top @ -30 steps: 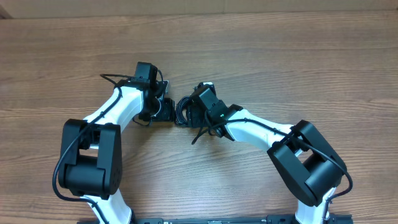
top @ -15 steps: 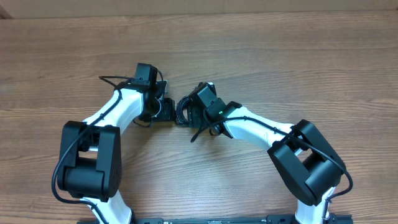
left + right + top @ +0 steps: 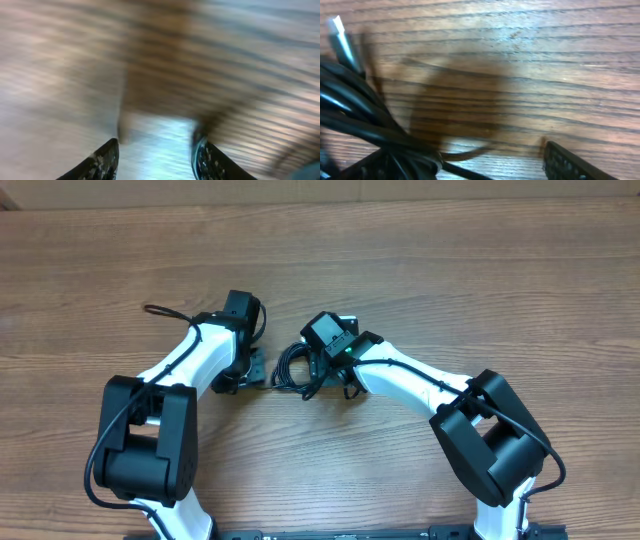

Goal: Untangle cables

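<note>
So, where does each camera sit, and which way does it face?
Overhead: above the table, facing straight down; left arm, right arm, cable bundle between them.
Left wrist: on the left arm, facing blurred wood; two fingertips show.
Right wrist: low, looking down at the table; one fingertip shows.
Overhead and right wrist share the cable bundle.

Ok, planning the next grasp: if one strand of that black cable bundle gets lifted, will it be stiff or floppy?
Probably floppy: the cable bundle lies in loose, thin loops. Lifting one strand would likely drag the others, since they cross each other. It looks light, so the silver plug may dangle.
</note>
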`<state>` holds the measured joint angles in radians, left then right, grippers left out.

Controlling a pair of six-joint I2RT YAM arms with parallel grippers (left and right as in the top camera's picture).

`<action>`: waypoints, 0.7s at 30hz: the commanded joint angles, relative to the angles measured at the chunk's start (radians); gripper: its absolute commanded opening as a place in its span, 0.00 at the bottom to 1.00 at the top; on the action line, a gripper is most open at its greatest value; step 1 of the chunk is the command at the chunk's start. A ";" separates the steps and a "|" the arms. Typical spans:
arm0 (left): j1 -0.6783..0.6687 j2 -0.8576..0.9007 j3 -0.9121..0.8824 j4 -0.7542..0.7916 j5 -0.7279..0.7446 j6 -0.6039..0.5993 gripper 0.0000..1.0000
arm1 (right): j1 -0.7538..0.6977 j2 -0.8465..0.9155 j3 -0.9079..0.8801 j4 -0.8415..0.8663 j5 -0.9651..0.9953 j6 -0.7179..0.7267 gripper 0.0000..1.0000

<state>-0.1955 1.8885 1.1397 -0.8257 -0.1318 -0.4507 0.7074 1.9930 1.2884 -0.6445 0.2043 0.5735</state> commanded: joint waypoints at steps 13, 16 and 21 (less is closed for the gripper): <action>0.155 0.079 0.130 -0.220 0.002 -0.002 0.56 | -0.008 0.016 0.016 0.006 0.059 0.006 0.93; 0.141 0.061 0.237 -0.298 0.049 0.005 0.56 | -0.008 0.010 0.016 -0.002 0.027 0.002 0.91; 0.102 0.034 0.348 -0.306 0.287 0.204 0.58 | -0.009 -0.114 0.016 -0.044 -0.005 -0.001 0.94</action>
<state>-0.0692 1.9541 1.4254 -1.1301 -0.0490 -0.4061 0.7055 1.9800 1.2884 -0.6834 0.2283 0.5755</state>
